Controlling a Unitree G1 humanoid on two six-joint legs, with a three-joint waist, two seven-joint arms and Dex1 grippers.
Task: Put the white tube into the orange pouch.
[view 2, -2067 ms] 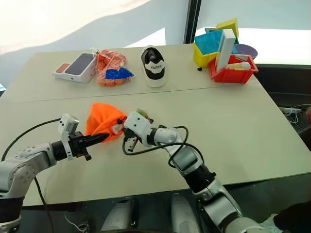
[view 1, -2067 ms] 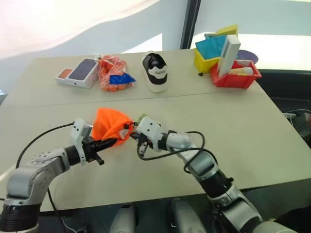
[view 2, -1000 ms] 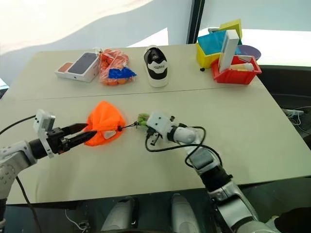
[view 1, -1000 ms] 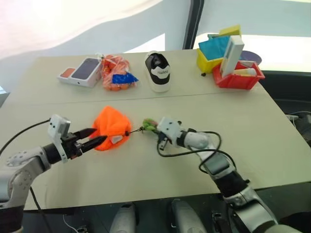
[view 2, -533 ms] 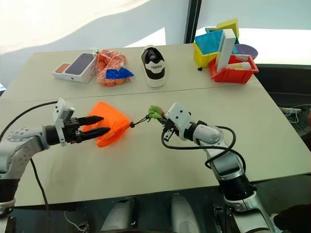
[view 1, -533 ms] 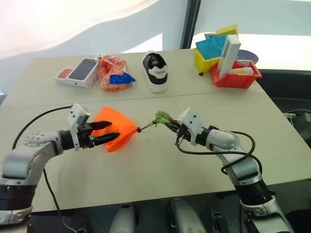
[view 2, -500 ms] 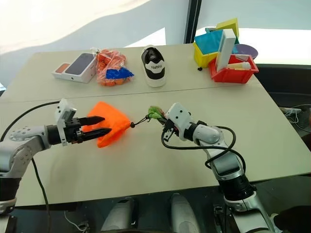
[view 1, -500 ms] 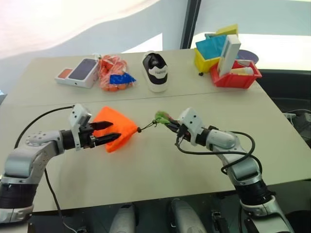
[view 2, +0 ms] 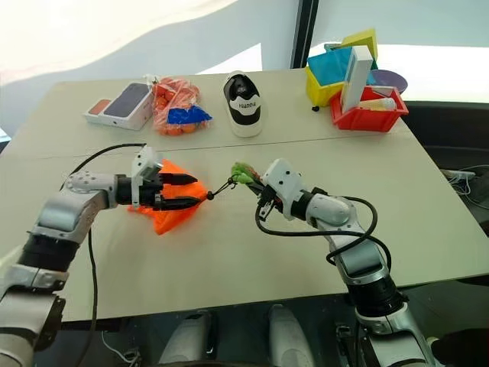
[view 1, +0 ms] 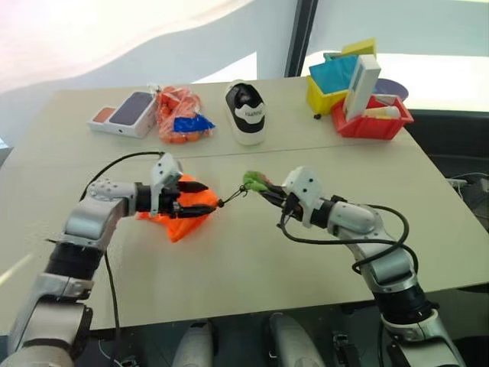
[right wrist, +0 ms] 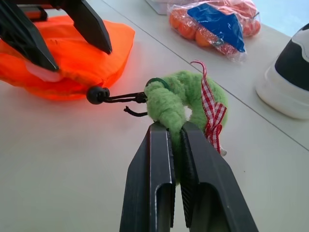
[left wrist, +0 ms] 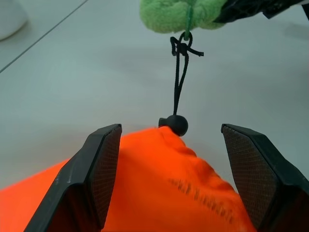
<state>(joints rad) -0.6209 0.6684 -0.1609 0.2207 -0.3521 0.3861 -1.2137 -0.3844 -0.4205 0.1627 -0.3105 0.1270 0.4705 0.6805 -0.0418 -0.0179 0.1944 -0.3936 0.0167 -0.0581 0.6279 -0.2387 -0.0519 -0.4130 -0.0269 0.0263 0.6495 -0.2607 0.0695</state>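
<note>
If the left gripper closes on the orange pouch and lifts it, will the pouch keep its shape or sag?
The orange pouch is creased soft fabric, so it will probably sag and fold. It looks light, so the taut cord to the green plush ring, which the right gripper holds, could drag it. The left gripper is open over it.

- One orange pouch (view 1: pixel 177 216), with one dark cord (left wrist: pixel 179 82) ending in one green plush ring (right wrist: pixel 170 102)
- One net bag of orange items (view 1: pixel 180 116)
- One phone box (view 1: pixel 124 114)
- One black-and-white shoe (view 1: pixel 247 112)
- Two bins: one yellow bin (view 1: pixel 319 93), one red bin (view 1: pixel 373 122)
- One upright white box (view 1: pixel 359 86)
- One bench (view 1: pixel 252 252)
</note>
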